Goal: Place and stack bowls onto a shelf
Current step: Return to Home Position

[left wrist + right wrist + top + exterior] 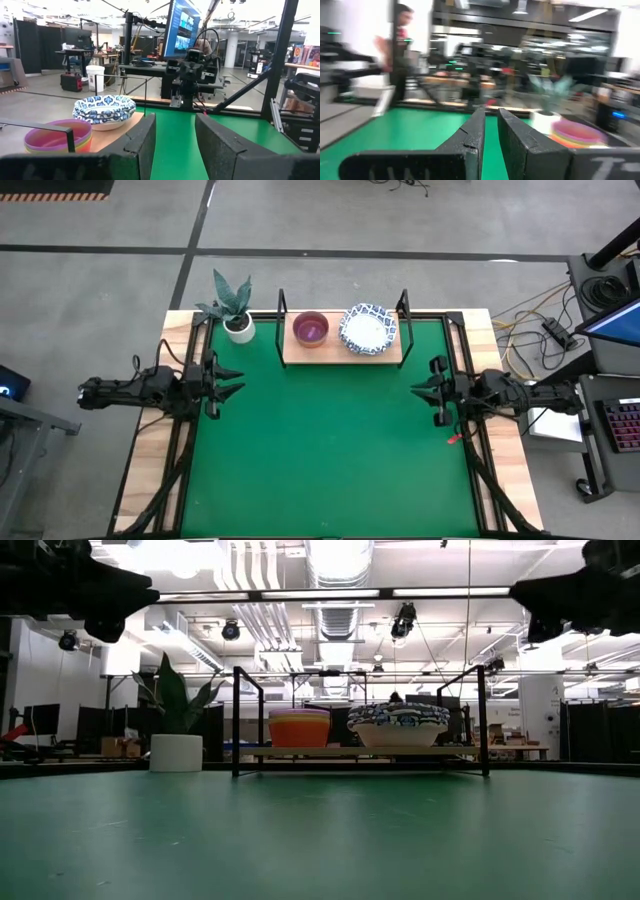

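Since both arms sit out at the table's side edges with nothing in their grasp, I judge the step in hand to be the return to rest, not another pick.

Nearest, by the high view: left gripper (232, 381) at the left edge, about mid-depth, pointing inward. Its own wrist view shows the fingers (142, 145) well apart with bare green between them, so it is empty. The right gripper (420, 388) sits opposite at the right edge. Its fingers (470, 145) are parted by only a narrow slit, and nothing is held.

Between them the green table (330, 460) carries no bowl that I can see.

Farther on, at the far edge, stands the wooden shelf (340, 357). On its left half is a nested stack of plastic bowls (311, 329), purple uppermost with other coloured rims under it. On its right half, just beside the stack and apart from it, are the blue-patterned white bowls (368, 328), nested. At least two rims show in the left wrist view; the exact count is not resolvable. All bowls in view are on the shelf.

Left of the shelf is a potted plant (239, 328), which is not part of the job.

Beyond the table, a person (400, 45) stands in the room.

Judgement: stacking looks complete. The next move calls only for settling both arms at rest, well clear of the shelf's uprights, with no grasp needed.
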You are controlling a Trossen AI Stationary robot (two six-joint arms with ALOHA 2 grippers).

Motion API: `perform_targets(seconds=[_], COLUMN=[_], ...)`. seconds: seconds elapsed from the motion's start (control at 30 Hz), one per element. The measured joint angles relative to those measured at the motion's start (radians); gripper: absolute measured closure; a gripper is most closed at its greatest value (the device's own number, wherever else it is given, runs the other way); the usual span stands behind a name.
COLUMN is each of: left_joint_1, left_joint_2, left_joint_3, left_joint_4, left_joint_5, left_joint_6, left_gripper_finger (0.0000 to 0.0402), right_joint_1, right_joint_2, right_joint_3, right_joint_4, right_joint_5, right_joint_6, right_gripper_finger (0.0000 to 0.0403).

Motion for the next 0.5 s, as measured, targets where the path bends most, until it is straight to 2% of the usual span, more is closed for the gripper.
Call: perform_targets(seconds=[0.17,0.5], left_joint_1=[0.0,0.0], left_joint_2=[0.002,0.004], left_joint_3=[0.0,0.0], left_joint_4=[0.0,0.0], left_joint_5=[0.001,0.002], left_joint_6=[0.002,0.002], left_gripper_finger=[0.0281,0.0281], right_joint_1=[0.0,0.0], right_joint_2=[0.0,0.0], right_joint_3=[0.0,0.0], right_joint_4=[0.0,-0.003], right_joint_5=[0.135,0.14], right_joint_6=[0.001,0.0], right_gripper_finger=[0.036,0.036])
